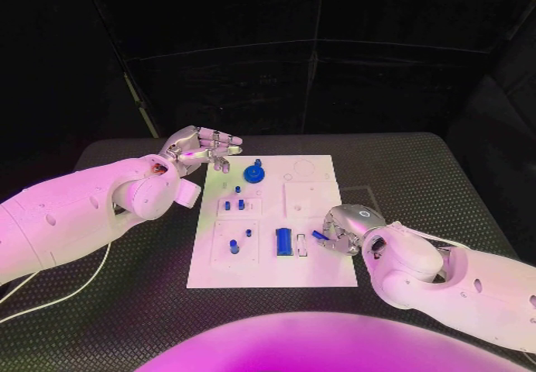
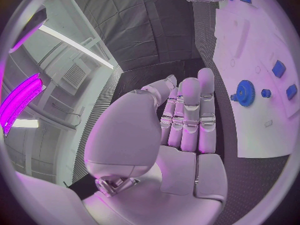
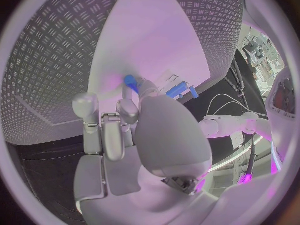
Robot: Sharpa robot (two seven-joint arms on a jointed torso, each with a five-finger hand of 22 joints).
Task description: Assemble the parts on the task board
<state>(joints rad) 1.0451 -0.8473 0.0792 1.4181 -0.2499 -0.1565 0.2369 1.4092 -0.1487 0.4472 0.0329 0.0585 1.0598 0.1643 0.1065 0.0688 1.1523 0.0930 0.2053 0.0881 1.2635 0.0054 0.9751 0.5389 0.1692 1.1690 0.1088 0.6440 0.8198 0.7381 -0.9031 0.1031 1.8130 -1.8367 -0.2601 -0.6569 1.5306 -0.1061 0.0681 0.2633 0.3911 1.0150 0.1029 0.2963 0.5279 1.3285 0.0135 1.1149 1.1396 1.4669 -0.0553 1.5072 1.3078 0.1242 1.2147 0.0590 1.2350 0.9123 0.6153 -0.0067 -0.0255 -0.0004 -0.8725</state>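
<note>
The white board lies in the middle of the black table, with small blue parts spread over it. A blue gear sits near the board's far left corner, a blue block lies flat in the near middle, and several short blue pegs stand or lie on the left half.

The left hand hovers over the table just beyond the board's far left corner, palm turned sideways, fingers lightly curled and held close together, with nothing in it. In the left wrist view its fingers are stretched out side by side, and the gear lies on the board near the fingertips but apart from them.

The right hand is low over the board's right edge, near side. It pinches a small blue peg at its fingertips, just right of the block. In the right wrist view the peg sticks out from the fingertips over the board's white face.
</note>
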